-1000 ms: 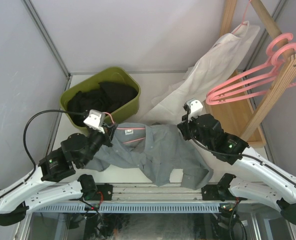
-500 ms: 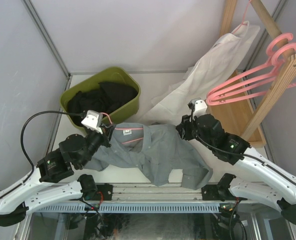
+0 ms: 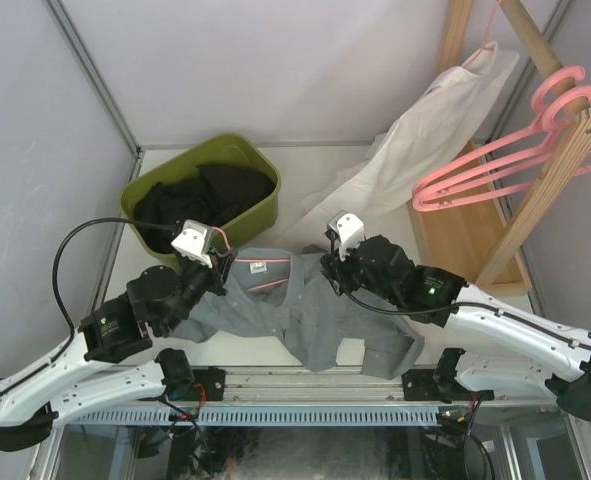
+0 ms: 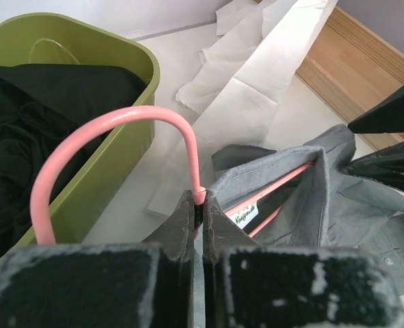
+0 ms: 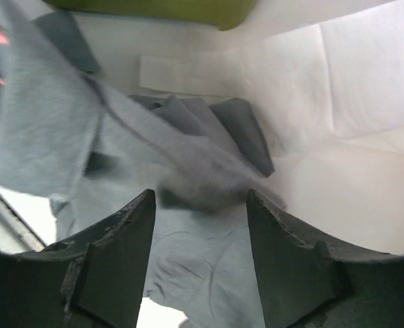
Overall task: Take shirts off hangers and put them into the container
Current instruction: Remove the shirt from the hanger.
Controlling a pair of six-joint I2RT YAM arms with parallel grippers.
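Observation:
A grey shirt (image 3: 315, 305) hangs over the table near the arms, with a pink hanger (image 3: 267, 274) still inside its collar. My left gripper (image 4: 198, 197) is shut on the neck of that hanger, just below its curved hook (image 4: 113, 130). My right gripper (image 5: 200, 196) hovers open over the grey shirt (image 5: 202, 266), near the collar's right side, with nothing between its fingers. The olive-green container (image 3: 267, 212) stands at the back left with black shirts (image 3: 205, 195) inside. A white shirt (image 3: 425, 130) hangs from the rack, and its tail trails on the table.
A wooden rack (image 3: 565, 165) rises at the right and carries several bare pink hangers (image 3: 510, 160). Its flat base (image 3: 470, 235) lies on the table behind my right arm. The container's wall (image 4: 130, 65) is just left of my left gripper.
My right gripper has opened, let go of the grey shirt's right shoulder and swung left toward the collar. My left gripper keeps its hold on the hanger, nearly in place.

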